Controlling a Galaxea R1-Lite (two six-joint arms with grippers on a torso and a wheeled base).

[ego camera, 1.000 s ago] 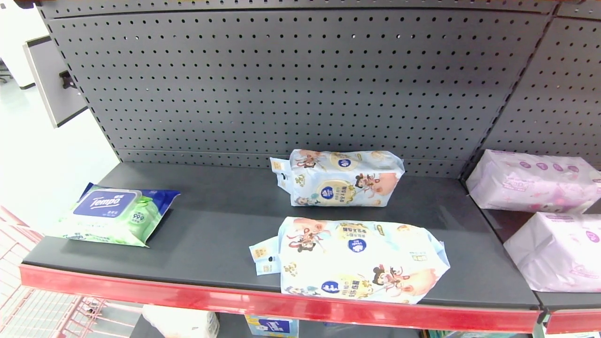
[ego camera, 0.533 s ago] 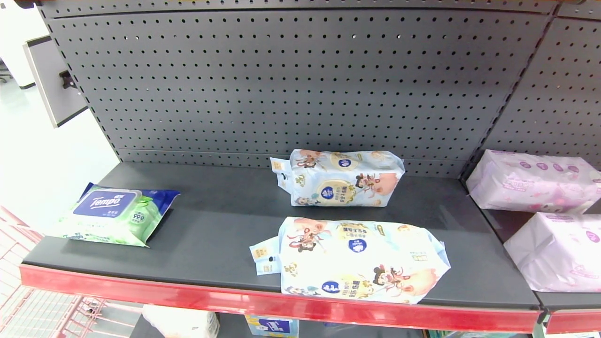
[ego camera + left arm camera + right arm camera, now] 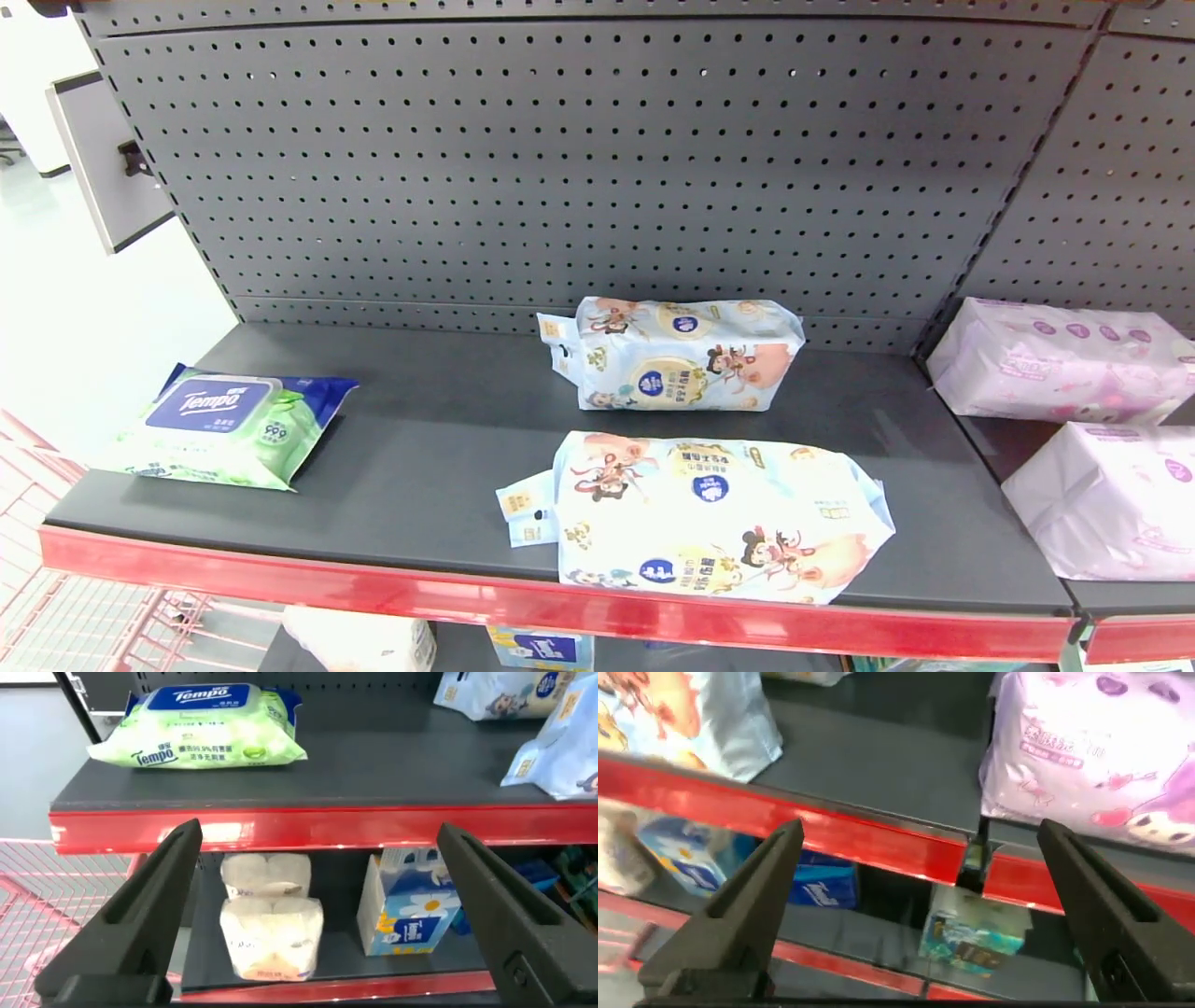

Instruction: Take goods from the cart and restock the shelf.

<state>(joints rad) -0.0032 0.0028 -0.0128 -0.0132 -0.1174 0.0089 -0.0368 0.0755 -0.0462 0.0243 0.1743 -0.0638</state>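
Note:
On the dark shelf (image 3: pixel 439 439) a green wipes pack (image 3: pixel 229 425) lies at the left. Two cartoon-printed tissue packs lie in the middle, one at the back (image 3: pixel 686 355) and one near the front edge (image 3: pixel 714 518). My left gripper (image 3: pixel 320 831) is open and holds nothing; it hangs in front of the shelf's red front strip (image 3: pixel 280 826), below the wipes pack (image 3: pixel 201 723). My right gripper (image 3: pixel 922 831) is also open and holds nothing; it faces the red strip (image 3: pixel 850 831) near a pink pack (image 3: pixel 1102 747). The red wire cart (image 3: pixel 47 607) stands at the lower left.
Two pink packs (image 3: pixel 1055 359) (image 3: pixel 1106 499) fill the neighbouring shelf bay on the right. The lower shelf holds white tissue rolls (image 3: pixel 271 924), a blue box (image 3: pixel 406 905) and a green box (image 3: pixel 971 933). A perforated grey panel (image 3: pixel 560 168) backs the shelf.

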